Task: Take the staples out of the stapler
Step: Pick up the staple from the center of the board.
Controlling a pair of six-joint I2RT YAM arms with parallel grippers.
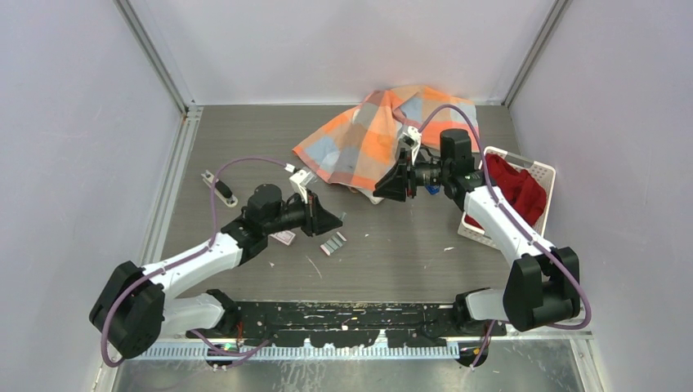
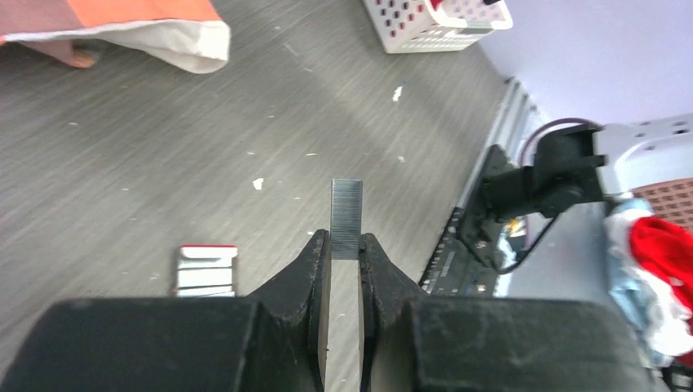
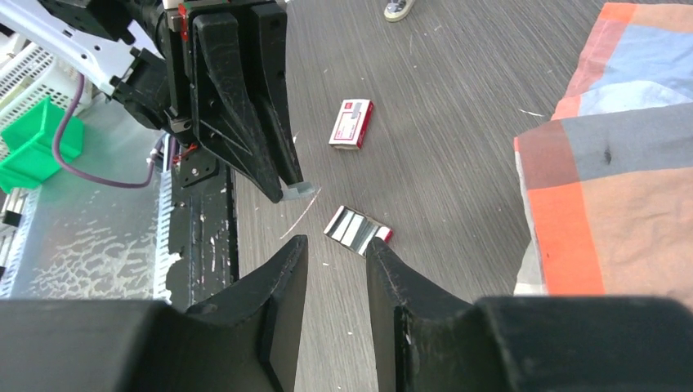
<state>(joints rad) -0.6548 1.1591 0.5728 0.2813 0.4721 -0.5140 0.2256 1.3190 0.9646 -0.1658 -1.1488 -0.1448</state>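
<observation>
- My left gripper (image 2: 346, 245) is pinching one strip of the staples (image 2: 346, 214) by its near end. The jaws are closed on it, and most of the strip is sticking out past my fingertips.
- My right gripper (image 3: 335, 253) is hanging well apart from the left one, jaws parted, with nothing between them.
- The stapler (image 1: 431, 190) is showing only as a bit of blue under my right wrist, so I cannot tell how it is lying.
- A red-edged silver bundle (image 2: 204, 269) is lying on the table, down and to the left of my left fingertips.
- I am judging this grip as thin. With so little of the strip between the pads, it could swivel or slip out if I swing fast.
- Squeezing harder could snap the joined staples apart.
- Letting go before the strip is touching the table could send it bouncing away from the bundle.
</observation>
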